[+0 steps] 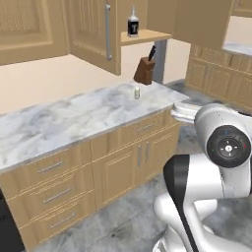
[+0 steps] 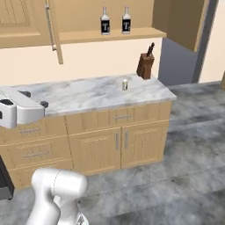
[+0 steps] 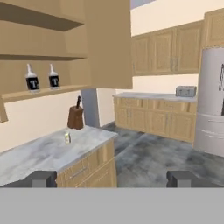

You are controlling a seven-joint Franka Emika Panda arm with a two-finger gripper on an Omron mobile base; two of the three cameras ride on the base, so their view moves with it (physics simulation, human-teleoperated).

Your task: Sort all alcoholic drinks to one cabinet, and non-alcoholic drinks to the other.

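Both "T" bottles (image 2: 105, 20) are seen on the wide cabinet's shelf (image 2: 110, 35), at twelve o'clock above the counter (image 2: 88, 94). The gripper (image 3: 111, 178) is spread, holding nothing. The alcohol step is judged done; the orange bottle must next be located.

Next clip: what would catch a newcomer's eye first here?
Two pale bottles with black "T" labels stand side by side on the open wall cabinet's shelf. Below, the marble counter carries a brown knife block and a small can, and the gripper hangs open.

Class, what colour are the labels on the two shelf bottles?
Black, with a white T; the labels show best in the right base view.
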